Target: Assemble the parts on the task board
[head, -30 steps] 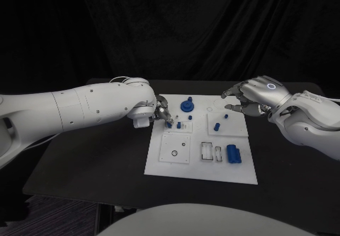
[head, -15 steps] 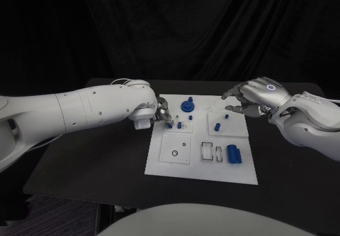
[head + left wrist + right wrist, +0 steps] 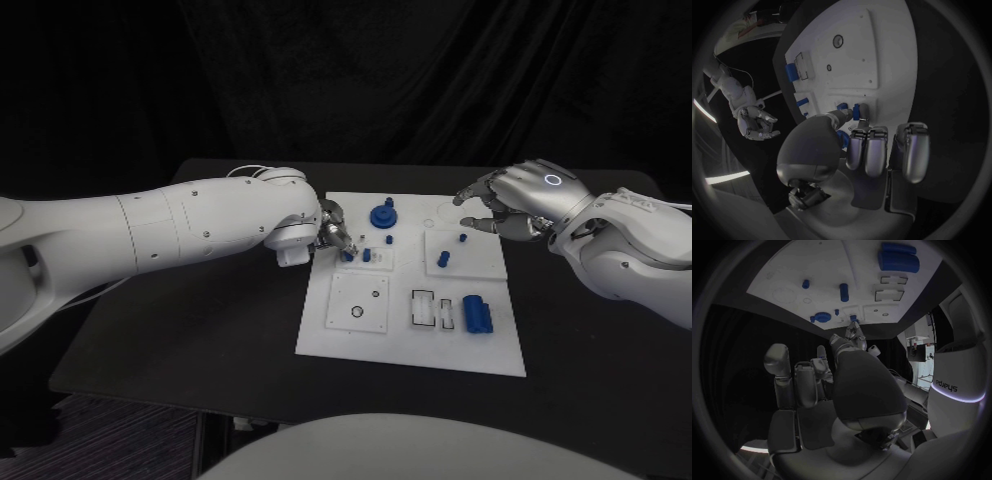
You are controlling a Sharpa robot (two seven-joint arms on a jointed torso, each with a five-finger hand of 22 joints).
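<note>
A black surface (image 3: 173, 330) stands before a dark curtain (image 3: 361, 80), and the white task board (image 3: 389, 335) lies at its middle, carrying blue parts: a round knobbed one (image 3: 382, 214) at the far edge, a blocky pair (image 3: 477, 312) near right, small pegs (image 3: 443, 258) between. The left hand (image 3: 332, 232) sits at the board's far-left edge, fingertips pinching a small blue part (image 3: 856, 111), though whether that part is seated is hard to tell. The right hand (image 3: 516, 200) hovers over the far-right corner, fingers curled and apart, holding nothing
</note>
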